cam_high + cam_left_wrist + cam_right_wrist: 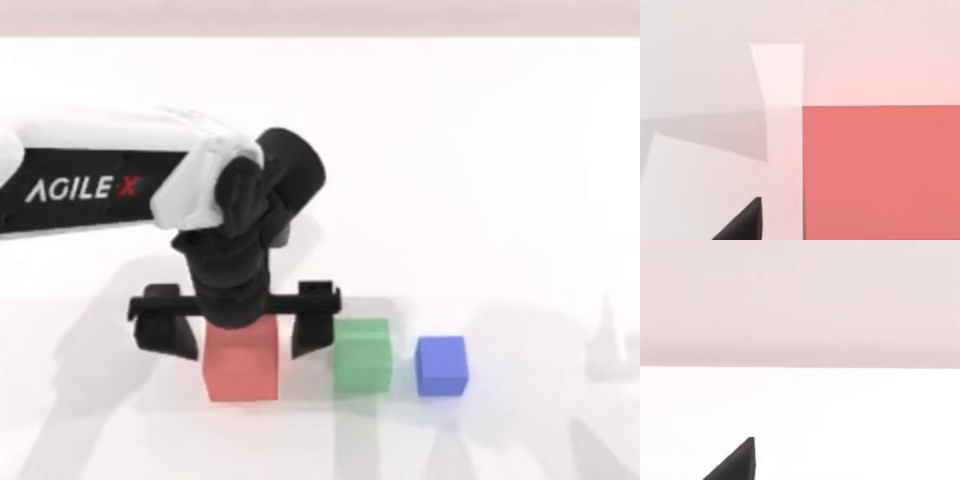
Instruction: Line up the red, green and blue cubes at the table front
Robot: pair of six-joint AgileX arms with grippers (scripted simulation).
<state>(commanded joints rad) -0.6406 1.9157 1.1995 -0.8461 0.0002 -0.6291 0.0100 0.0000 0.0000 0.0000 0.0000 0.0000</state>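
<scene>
The red cube (pixel 240 362) stands near the table's front, left of the green cube (pixel 362 355) and the small blue cube (pixel 441 365), all three in one row. My left gripper (pixel 240 345) is open and straddles the red cube, one black finger on each side with a small gap to either face. In the left wrist view the red cube (pixel 880 172) fills the lower right of the picture beside one dark fingertip (pixel 747 222). My right arm is outside the top view. Its wrist view shows one dark fingertip (pixel 737 462) over bare table.
The white table (pixel 480 150) stretches back to a pale pinkish-grey band (pixel 320 15) along its far edge, also seen from the right wrist as the band (pixel 800 305). My left arm (pixel 90 190) reaches in from the left. The green cube sits close to the right-hand finger.
</scene>
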